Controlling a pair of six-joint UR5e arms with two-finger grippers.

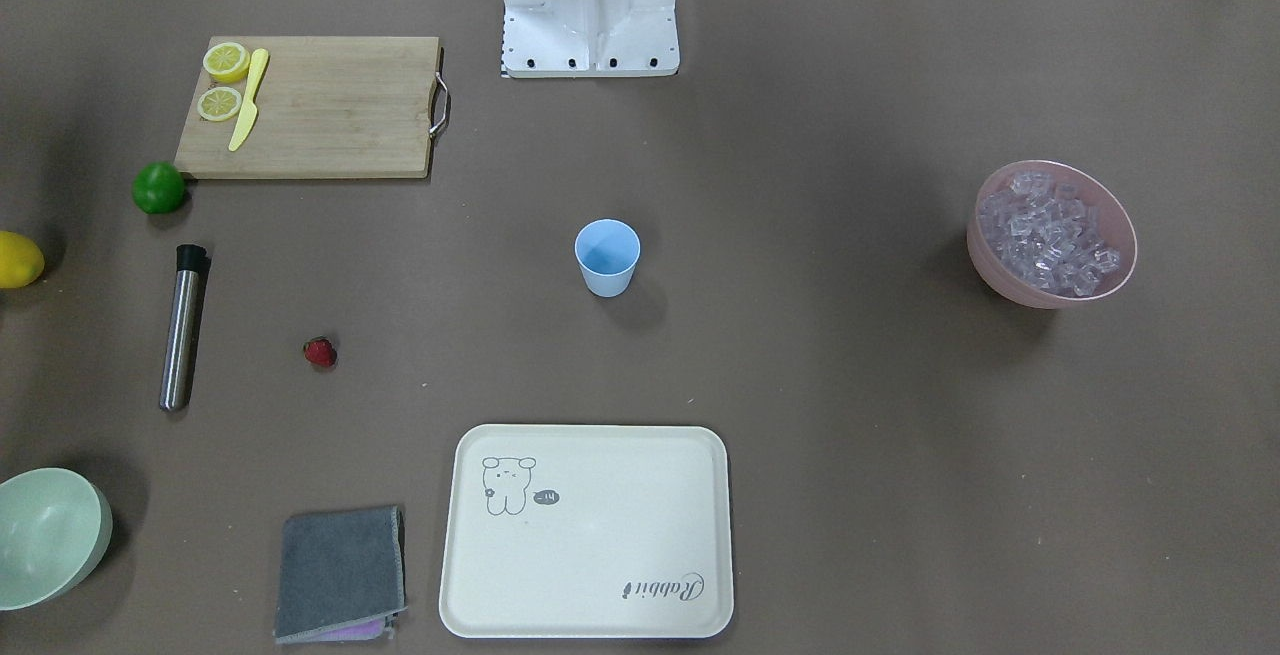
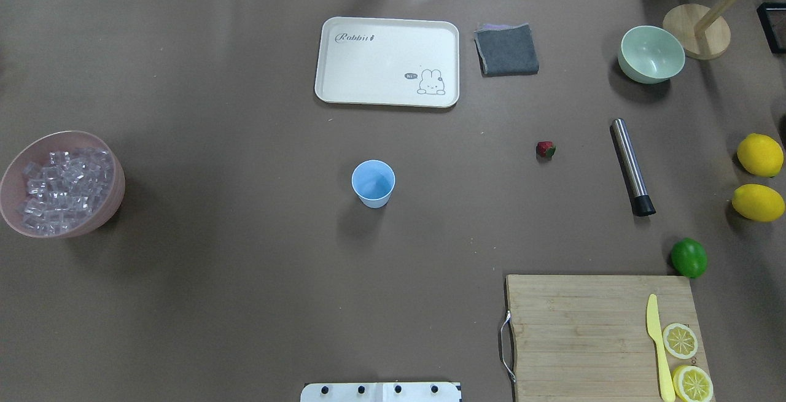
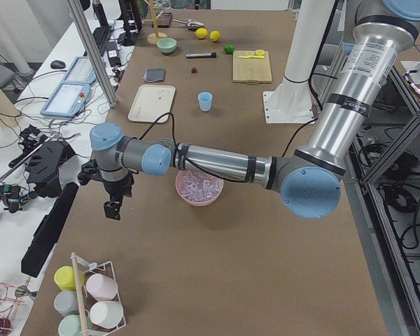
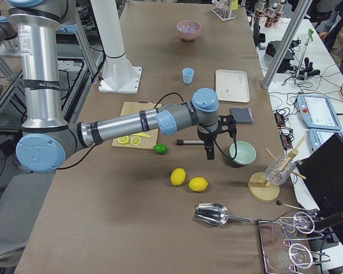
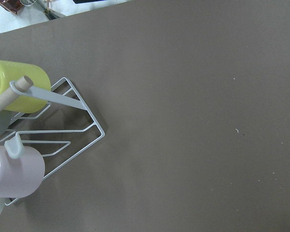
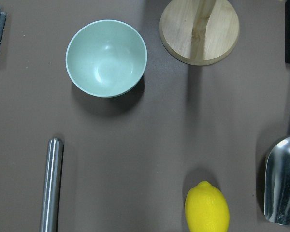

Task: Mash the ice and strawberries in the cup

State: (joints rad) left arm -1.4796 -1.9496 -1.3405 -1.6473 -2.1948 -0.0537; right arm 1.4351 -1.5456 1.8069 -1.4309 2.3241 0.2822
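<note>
The light blue cup (image 1: 607, 257) (image 2: 373, 183) stands upright and empty at the table's middle. One small red strawberry (image 1: 320, 352) (image 2: 545, 149) lies on the table, apart from the cup. The ice (image 1: 1050, 230) (image 2: 61, 187) is heaped in a pink bowl (image 1: 1000, 275) at the table's left end. My left gripper (image 3: 112, 210) hangs beyond that bowl, over bare table by a cup rack; I cannot tell whether it is open or shut. My right gripper (image 4: 210, 153) hangs near the pale green bowl (image 4: 242, 153); it is open.
A steel muddler (image 2: 631, 166) lies beside the strawberry. A lime (image 2: 688, 257), two lemons (image 2: 759, 154), a cutting board (image 2: 577, 328) with lemon slices and a yellow knife, a cream tray (image 2: 387, 61), a grey cloth (image 2: 506, 50) and a metal scoop (image 6: 282, 181) are around.
</note>
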